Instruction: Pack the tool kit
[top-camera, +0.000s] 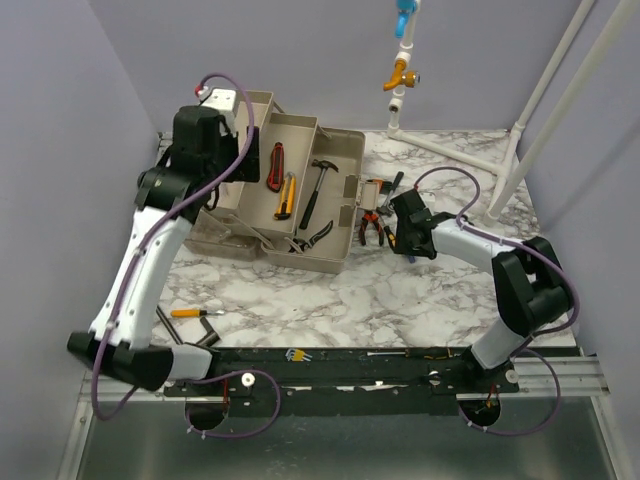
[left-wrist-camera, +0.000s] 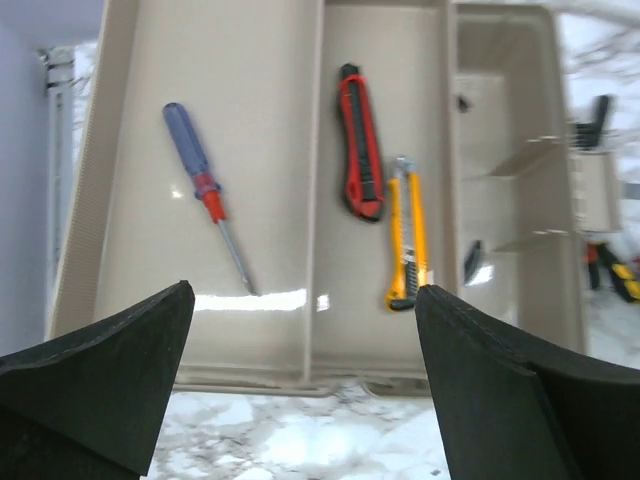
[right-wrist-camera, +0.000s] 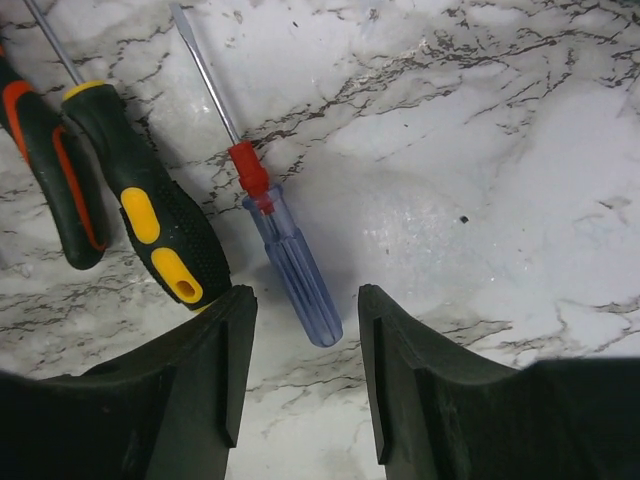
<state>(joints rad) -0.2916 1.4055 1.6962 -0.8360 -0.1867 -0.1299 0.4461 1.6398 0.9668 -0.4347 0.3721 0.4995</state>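
Toolbox (top-camera: 325, 262) lay open on the table (top-camera: 400, 300). Packed inside: hammer (top-camera: 318, 190), red knife (left-wrist-camera: 360, 145), yellow knife (left-wrist-camera: 408, 235), blue screwdriver (left-wrist-camera: 205, 190). Left gripper (left-wrist-camera: 305, 300) hung wide, empty, above them. Right gripper (right-wrist-camera: 305, 300), half-narrowed, straddled a second screwdriver (right-wrist-camera: 290, 260) on the table, apparently not clamped. Pliers (top-camera: 372, 225) and orange screwdriver (top-camera: 195, 313) lay outside; roughly half done.

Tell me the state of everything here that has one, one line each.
Toolbox: open.
Red knife: lying inside the toolbox.
Loose blue screwdriver: flat on the table, not gripped.
Left claw: open, empty, above the toolbox.
Right claw: open, straddling that screwdriver's handle.
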